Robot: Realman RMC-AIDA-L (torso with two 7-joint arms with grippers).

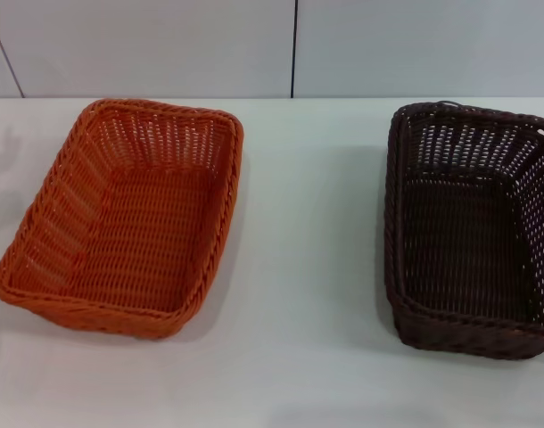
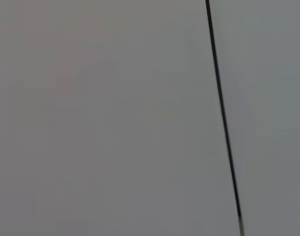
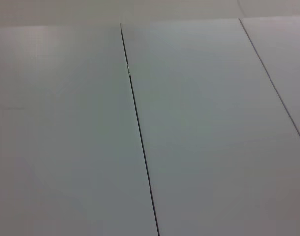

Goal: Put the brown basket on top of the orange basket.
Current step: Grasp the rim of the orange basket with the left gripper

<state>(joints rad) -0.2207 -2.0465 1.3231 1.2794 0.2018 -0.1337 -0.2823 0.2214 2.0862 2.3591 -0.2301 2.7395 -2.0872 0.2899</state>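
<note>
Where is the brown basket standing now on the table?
In the head view, the brown basket stands on the white table at the robot's right, partly cut off by the picture's edge. It is apart from the orange basket on the left.

Head downward; wrists toward panelled wall (image 3: 189, 123)

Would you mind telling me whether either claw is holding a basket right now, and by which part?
Nothing is held. The brown basket and the orange basket both sit apart on the table, and neither claw is in view.
</note>
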